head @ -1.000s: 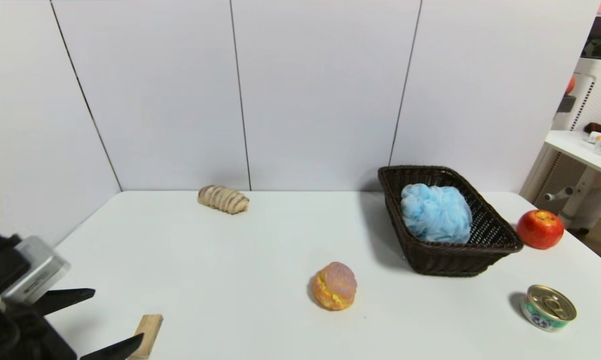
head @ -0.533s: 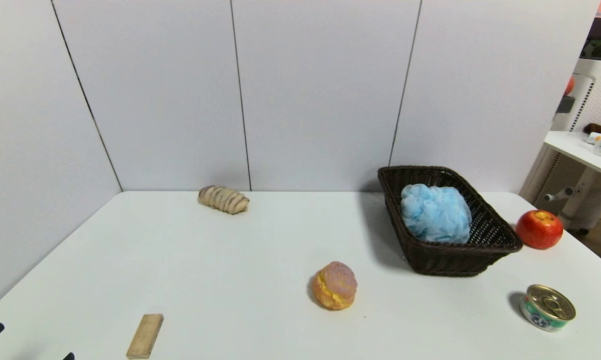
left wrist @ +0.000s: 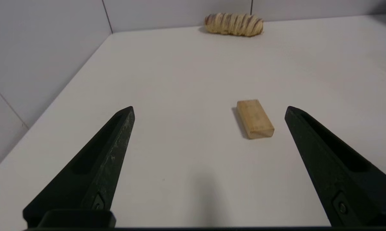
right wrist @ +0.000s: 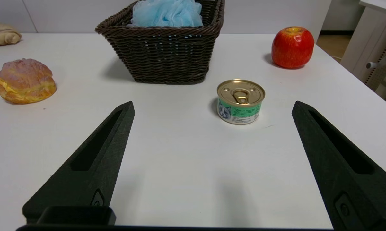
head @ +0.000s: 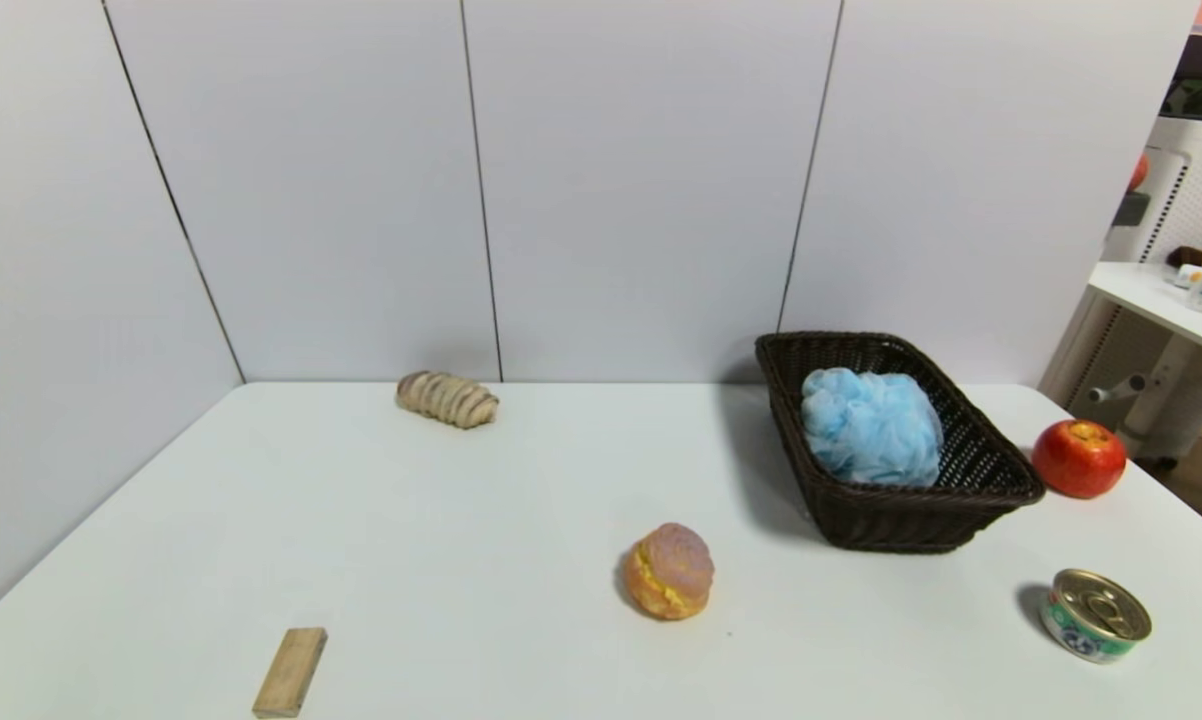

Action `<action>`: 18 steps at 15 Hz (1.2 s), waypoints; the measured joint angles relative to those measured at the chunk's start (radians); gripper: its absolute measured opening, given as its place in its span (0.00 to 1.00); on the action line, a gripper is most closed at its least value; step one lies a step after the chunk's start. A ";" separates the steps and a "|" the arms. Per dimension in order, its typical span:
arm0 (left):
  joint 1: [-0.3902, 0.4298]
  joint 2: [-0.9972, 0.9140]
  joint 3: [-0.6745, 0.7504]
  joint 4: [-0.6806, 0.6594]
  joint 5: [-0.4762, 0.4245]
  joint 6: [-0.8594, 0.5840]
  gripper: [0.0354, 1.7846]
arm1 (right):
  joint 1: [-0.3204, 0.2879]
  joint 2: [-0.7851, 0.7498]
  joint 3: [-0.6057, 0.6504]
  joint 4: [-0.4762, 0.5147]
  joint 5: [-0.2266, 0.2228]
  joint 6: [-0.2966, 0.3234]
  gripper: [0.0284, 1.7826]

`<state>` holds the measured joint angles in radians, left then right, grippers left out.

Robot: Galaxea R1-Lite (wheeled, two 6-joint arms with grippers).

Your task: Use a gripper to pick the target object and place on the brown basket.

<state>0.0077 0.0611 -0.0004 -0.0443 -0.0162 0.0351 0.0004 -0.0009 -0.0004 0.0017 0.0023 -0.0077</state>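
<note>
My left hand [left wrist: 209, 110] hangs over the near left corner of the desk [head: 461, 520] with its jaws spread wide and nothing between them; the wooden block [left wrist: 254, 118] lies on the surface just ahead of it, apart from both fingers. My right hand [right wrist: 212, 106] sits the same way over the near right edge, released and empty, with the cat food can [right wrist: 241, 101] standing upright ahead of its gap. Farther out, the blue bath pouf [head: 871, 425] rests inside the brown wicker basket [head: 901, 520] toward the far right of the desk, so I judge the placing done. The red apple [head: 1079, 458] stands beside the basket by the right edge, the cream bun [head: 669, 570] lies near the middle, and the striped bread roll [head: 447, 398] lies by the far edge. The risks now, as I see them: a careless forward nudge of either hand, if lowered first, could knock the block or tip the can, and the springy pouf, bulging above the rim, could roll out if the basket were bumped.
</note>
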 joint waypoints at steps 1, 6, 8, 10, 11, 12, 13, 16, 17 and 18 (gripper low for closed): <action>0.001 -0.023 0.000 0.040 0.009 -0.016 0.94 | 0.000 0.000 0.000 0.000 0.000 0.000 0.95; 0.002 -0.061 0.000 0.049 0.012 -0.028 0.94 | 0.000 0.000 0.000 0.000 0.000 0.000 0.95; 0.002 -0.063 0.000 0.049 0.011 -0.028 0.94 | 0.000 0.000 0.000 0.000 0.000 0.000 0.95; 0.002 -0.063 0.000 0.049 0.012 -0.027 0.94 | 0.000 0.000 0.000 0.000 0.000 0.000 0.95; 0.002 -0.063 0.000 0.049 0.012 -0.027 0.94 | 0.000 0.000 0.000 0.000 0.000 0.000 0.95; 0.001 -0.063 0.000 0.049 0.011 -0.027 0.94 | 0.000 0.000 0.000 0.000 0.000 0.000 0.95; 0.001 -0.063 0.000 0.049 0.011 -0.028 0.94 | 0.000 0.000 0.000 0.000 0.000 0.000 0.95; 0.002 -0.063 0.000 0.049 0.011 -0.027 0.94 | 0.000 0.000 0.000 0.000 0.000 0.000 0.95; 0.002 -0.063 0.000 0.049 0.011 -0.027 0.94 | 0.000 0.000 0.000 0.000 0.000 0.000 0.95; 0.002 -0.063 0.000 0.049 0.011 -0.027 0.94 | 0.000 0.000 0.000 0.000 -0.001 0.002 0.95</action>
<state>0.0096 -0.0023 0.0000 0.0047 -0.0047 0.0077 0.0000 -0.0009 -0.0009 0.0017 0.0017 -0.0053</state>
